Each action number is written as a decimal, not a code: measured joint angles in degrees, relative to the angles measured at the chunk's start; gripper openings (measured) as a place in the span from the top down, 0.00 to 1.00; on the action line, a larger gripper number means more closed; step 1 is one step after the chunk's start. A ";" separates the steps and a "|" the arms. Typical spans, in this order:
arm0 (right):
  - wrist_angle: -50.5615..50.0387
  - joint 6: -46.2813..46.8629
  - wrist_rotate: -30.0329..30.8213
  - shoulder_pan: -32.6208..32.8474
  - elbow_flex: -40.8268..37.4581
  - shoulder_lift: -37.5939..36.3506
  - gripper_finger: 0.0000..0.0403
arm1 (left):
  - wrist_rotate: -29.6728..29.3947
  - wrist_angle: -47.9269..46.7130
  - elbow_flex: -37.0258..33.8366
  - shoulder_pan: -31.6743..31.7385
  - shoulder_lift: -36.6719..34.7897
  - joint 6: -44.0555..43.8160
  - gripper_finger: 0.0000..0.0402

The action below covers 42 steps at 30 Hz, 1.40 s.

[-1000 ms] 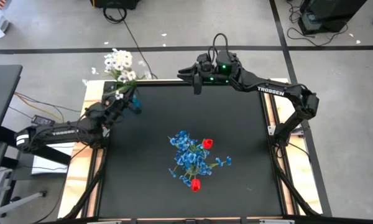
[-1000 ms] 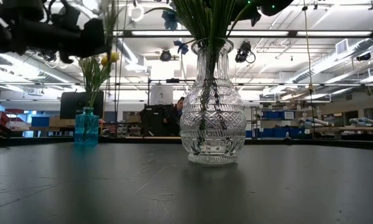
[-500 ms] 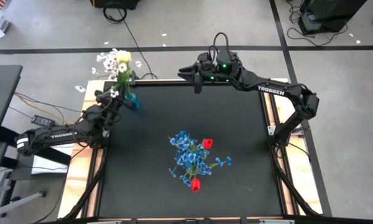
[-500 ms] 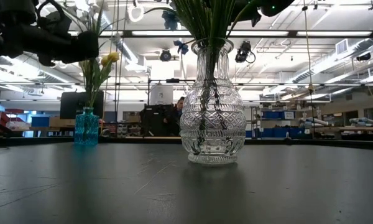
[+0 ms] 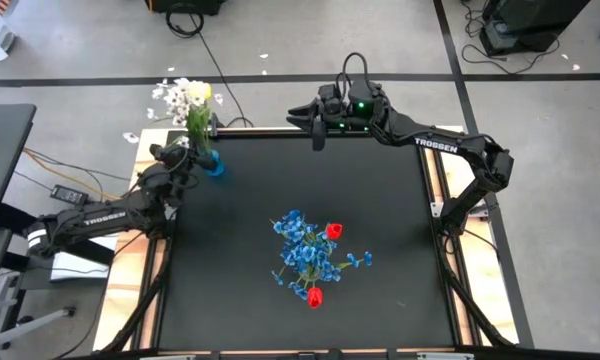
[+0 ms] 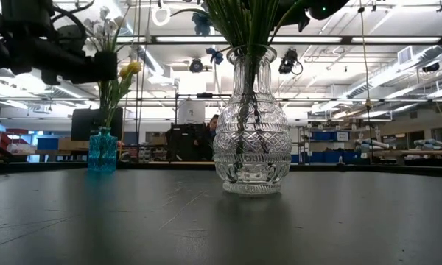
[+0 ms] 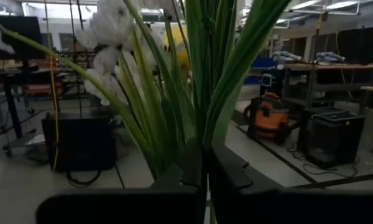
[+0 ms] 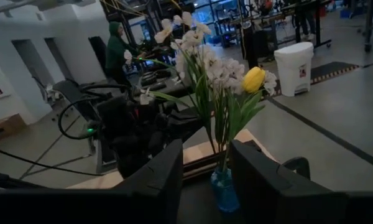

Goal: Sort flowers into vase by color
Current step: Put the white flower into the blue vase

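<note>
A small blue vase (image 5: 213,165) (image 6: 102,151) (image 8: 224,190) stands at the table's far left corner, and a yellow tulip (image 6: 132,69) (image 8: 253,79) sticks into it by its stem. A white-blossom sprig (image 5: 180,97) (image 6: 101,22) (image 8: 202,53) rises over that vase. My left gripper (image 5: 183,156) (image 7: 206,171) is beside the vase, above its mouth, shut on the sprig. A clear glass vase (image 6: 250,132) at mid-table holds blue bunches (image 5: 302,250) and red tulips (image 5: 333,231). My right gripper (image 5: 316,128) (image 8: 214,171) hangs open over the far edge. My left gripper pinches the white sprig's green stem (image 7: 204,134) between its two fingers, well below the blossoms. It reaches in roughly level from the table's left side, across the stem. The sprig stands nearly upright; its lower end sits in the blue vase.
Bare black tabletop (image 5: 380,200) lies around the glass vase. Wooden rails (image 5: 145,260) border the table's left and right sides. Beyond the far edge are cables, workshop benches and a person (image 8: 115,50).
My left gripper, still shut on the white sprig, has drawn a little toward the table's left edge. The sprig has shifted left with it and stands more upright over the blue vase, uncovering the yellow tulip in the high view.
</note>
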 joint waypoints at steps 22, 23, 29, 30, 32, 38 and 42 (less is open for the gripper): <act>-0.02 -0.26 -1.52 -2.82 0.00 0.00 0.66 | 8.76 4.11 0.02 0.18 1.97 -6.31 0.96; -0.02 -0.26 -1.51 -2.94 0.00 0.00 0.66 | 8.90 4.03 0.02 0.17 2.44 -6.36 0.96; -0.02 -0.24 -1.51 -3.25 0.00 0.00 0.66 | 8.93 3.98 0.02 0.17 5.80 -6.34 0.96; -0.02 -0.24 -1.53 -3.21 0.00 0.00 0.66 | 8.92 3.95 0.02 0.17 6.40 -6.40 0.96; -0.02 -0.24 -1.53 -3.21 0.00 0.00 0.66 | 8.94 3.93 0.02 0.17 7.41 -6.52 0.96; -0.02 -0.24 -1.56 -3.21 0.00 0.00 0.66 | 8.92 3.45 0.04 0.17 8.93 -6.80 0.95; -0.02 -0.18 -1.97 -3.21 0.00 0.00 0.66 | 8.90 1.93 0.12 0.17 9.14 -9.36 0.89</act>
